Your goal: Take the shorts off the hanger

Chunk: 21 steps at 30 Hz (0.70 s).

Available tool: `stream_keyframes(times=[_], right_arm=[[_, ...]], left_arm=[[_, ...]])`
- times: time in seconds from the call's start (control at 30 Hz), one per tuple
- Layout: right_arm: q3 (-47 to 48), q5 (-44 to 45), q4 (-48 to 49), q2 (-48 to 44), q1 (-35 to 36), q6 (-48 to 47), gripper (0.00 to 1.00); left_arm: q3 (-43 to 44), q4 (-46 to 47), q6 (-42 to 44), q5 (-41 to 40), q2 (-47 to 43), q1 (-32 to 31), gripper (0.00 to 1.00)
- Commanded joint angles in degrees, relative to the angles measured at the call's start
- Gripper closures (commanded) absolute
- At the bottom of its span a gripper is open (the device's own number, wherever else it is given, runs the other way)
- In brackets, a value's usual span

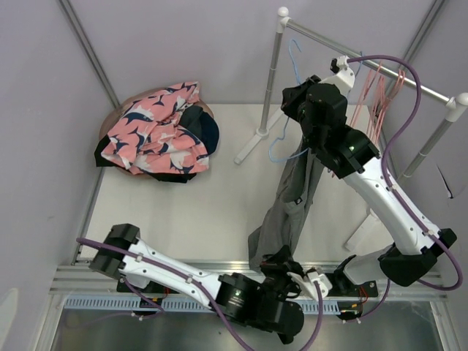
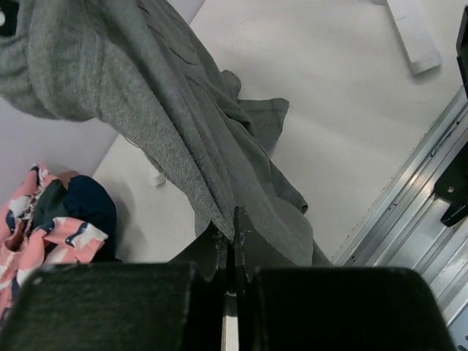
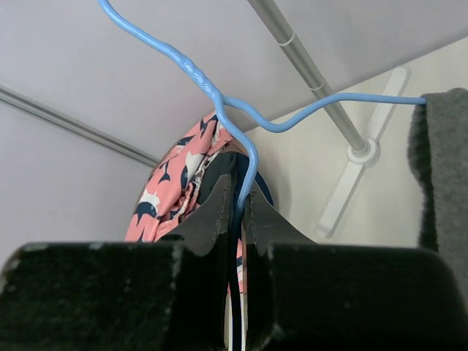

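Currently right gripper [image 3: 235,208] clamped on blue hanger [image 3: 219,102] beside the rack [image 1: 273,69]; left gripper [image 2: 232,227] pinching grey shorts [image 2: 168,110] hem; pink shorts [image 1: 150,135] piled left of rack.

4 shorts are showing in all: 1 grey shorts [image 1: 292,197] is hanging alone, and 3 are lying in 1 heap, these being 1 pink printed shorts [image 1: 150,131], 1 navy shorts [image 1: 205,130] and 1 black shorts [image 1: 172,175]. 2 blue hangers are showing, while the pink hangers [image 1: 376,95] are bunching too tightly to count. 1 rack [image 1: 365,62] is standing on 1 table [image 1: 183,212]. 2 arms are showing, the left arm [image 1: 168,274] and the right arm [image 1: 387,190], carrying 2 grippers, the left gripper [image 2: 234,219] and the right gripper [image 3: 238,201].
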Motion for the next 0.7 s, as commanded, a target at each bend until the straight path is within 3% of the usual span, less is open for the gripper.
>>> stream_keyframes(times=[0.0,0.17,0.37,0.5,0.67], right_arm=[[3.4,3.3,11.5,1.3,-2.3,-3.2,1.0],[3.4,0.2,10.1,-0.2,-2.4,0.0,1.0],[-0.2,-7.6,6.4,-7.0,-0.9,8.1,1.0],[-6.1,-12.4,7.1,-12.7,1.1,15.2,1.0],[-11.2,-22.2,8.2,-16.9,1.3,24.8,1.0]], left_arm=[[5.1,-4.1,2.7,-0.2,2.8,-4.1,1.0],[-1.5,2.1,0.1,2.9,-1.4,-2.2,1.0],[-11.5,8.4,-3.7,4.2,-9.0,5.7,1.0],[-16.8,16.5,2.0,9.0,-13.0,14.9,1.0],[-17.2,28.2,10.3,13.6,-12.7,24.6,1.0]])
